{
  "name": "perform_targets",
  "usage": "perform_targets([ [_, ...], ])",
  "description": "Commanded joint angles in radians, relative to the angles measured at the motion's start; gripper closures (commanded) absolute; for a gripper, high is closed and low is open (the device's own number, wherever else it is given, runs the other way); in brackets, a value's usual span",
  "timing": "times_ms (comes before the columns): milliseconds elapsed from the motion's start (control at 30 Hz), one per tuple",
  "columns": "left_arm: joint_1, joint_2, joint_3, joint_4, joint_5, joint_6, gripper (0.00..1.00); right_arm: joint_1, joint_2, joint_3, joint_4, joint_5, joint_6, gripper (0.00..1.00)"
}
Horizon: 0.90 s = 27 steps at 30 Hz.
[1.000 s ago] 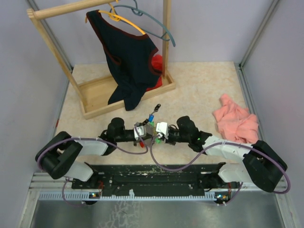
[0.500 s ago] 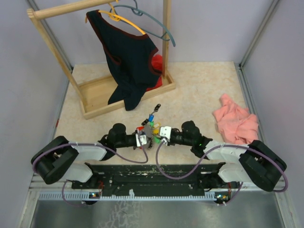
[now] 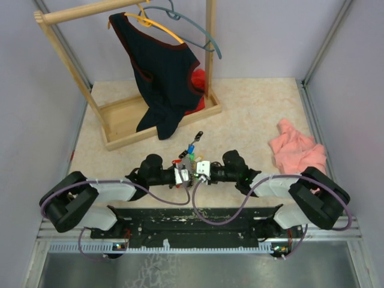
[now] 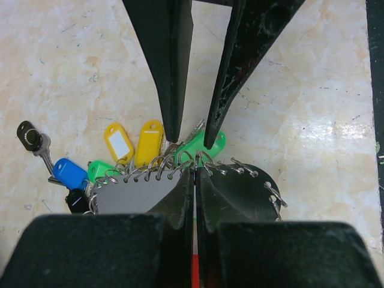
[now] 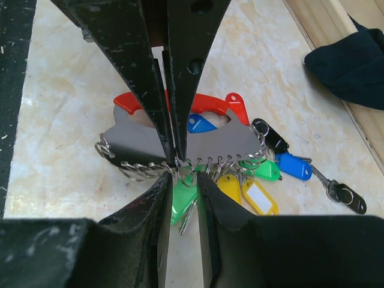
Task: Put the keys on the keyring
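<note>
The keyring (image 5: 223,143) is a flat grey plate with a red part (image 5: 210,102) and a row of small wire rings along its edge. It lies on the table and also shows as the keyring (image 4: 135,195). My left gripper (image 4: 196,171) is shut on the plate's edge. Keys with yellow (image 5: 258,198), blue (image 5: 294,165), red (image 5: 237,108) and black (image 5: 267,132) heads fan out from the rings. My right gripper (image 5: 184,179) faces the left one, slightly open at the plate's ringed edge. In the top view both grippers (image 3: 182,174) (image 3: 201,169) meet over the bunch.
A wooden clothes rack (image 3: 159,117) with a dark garment (image 3: 162,72) and hangers (image 3: 180,24) stands at the back left. A pink cloth (image 3: 298,153) lies at the right. Walls close in the left and right sides of the table (image 3: 252,114).
The right arm has pushed its gripper leftward, closer to the left gripper. The left gripper drew back slightly at first and has since held still, staying shut.
</note>
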Motion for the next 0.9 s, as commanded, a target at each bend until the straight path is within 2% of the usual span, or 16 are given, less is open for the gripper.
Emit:
perform_targets([
  [0,-0.009,0.004,0.041,-0.043,0.003,-0.012,0.99,0.015,0.032,0.054,0.044,-0.026,-0.025,0.77],
  [367,-0.012,0.008,0.053,-0.064,0.006,-0.017,0.99,0.021,0.091,0.075,0.049,-0.011,-0.039,0.85],
  [500,-0.012,0.01,0.053,-0.061,0.004,-0.023,0.99,0.022,0.097,0.086,0.019,-0.028,-0.044,0.85],
  [667,-0.012,0.006,0.05,-0.049,0.021,-0.03,0.99,0.024,0.11,0.077,0.058,-0.018,-0.044,0.85],
  [867,-0.012,-0.013,0.038,-0.038,0.018,-0.04,0.99,0.023,0.131,0.081,0.077,-0.023,-0.033,1.0],
])
